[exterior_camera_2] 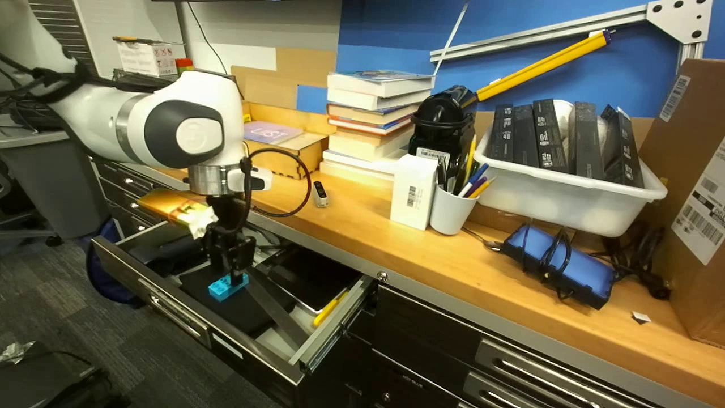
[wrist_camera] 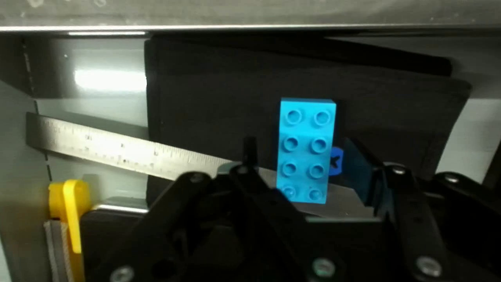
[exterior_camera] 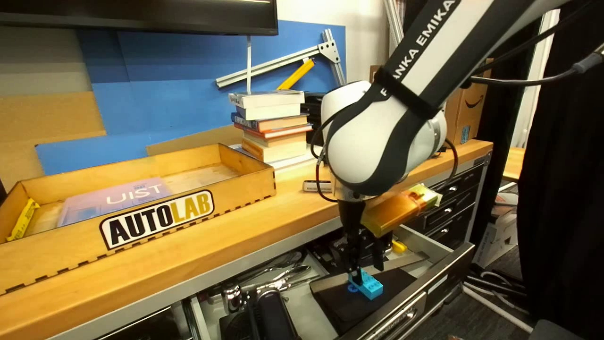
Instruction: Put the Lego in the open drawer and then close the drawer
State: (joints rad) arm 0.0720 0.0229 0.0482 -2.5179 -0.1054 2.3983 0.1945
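1. in front of me the drawer is pulled out from under a wooden worktop, and it is crowded: shiny metal utensils, a dark oblong device, and a black flat case with a steel ruler slanting across it.
2. the lego is inside the drawer, lying over the case; in the wrist view its lower end overlaps the ruler, though i can't tell if they touch.
3. the fingers stand spread, one to each side of the lego in the wrist view, with a gap showing at both.
4. a small blue tag with a dark x-like mark peeps out just beside it.
5. a yellow plastic piece sits near the drawer's side wall, well apart.
6. the lego's long axis points at the drawer front, nearly square to it, studs up.
7. it's smooth cyan plastic, an oblong with two rows of four ring-shaped studs; the case looks matte, the drawer rim scuffed metal.
8. up on the worktop: a stack of books, a shallow wooden tray, a white tub.
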